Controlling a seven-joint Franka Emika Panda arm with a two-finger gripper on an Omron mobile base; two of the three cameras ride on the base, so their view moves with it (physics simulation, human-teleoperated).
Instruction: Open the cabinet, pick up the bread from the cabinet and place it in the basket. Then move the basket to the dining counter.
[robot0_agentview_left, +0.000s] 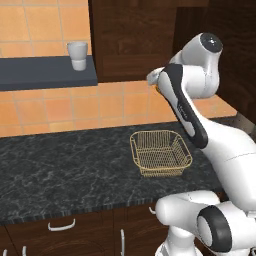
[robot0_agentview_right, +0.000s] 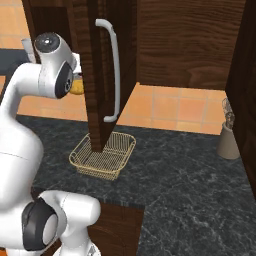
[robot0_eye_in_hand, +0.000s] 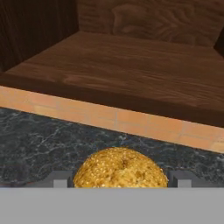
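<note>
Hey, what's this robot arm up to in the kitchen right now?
The gripper holds a round golden bread between its fingers, just outside the dark wood cabinet, whose door stands open. The wire basket sits empty on the black marbled countertop below. The bread appears to have come off the cabinet shelf; lowering it into the basket looks like the next move.

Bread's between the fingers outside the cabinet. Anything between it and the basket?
Nothing visible. The bread sits between the fingers, out of the open cabinet. The basket stands empty on the black counter below, open top unobstructed.
</note>
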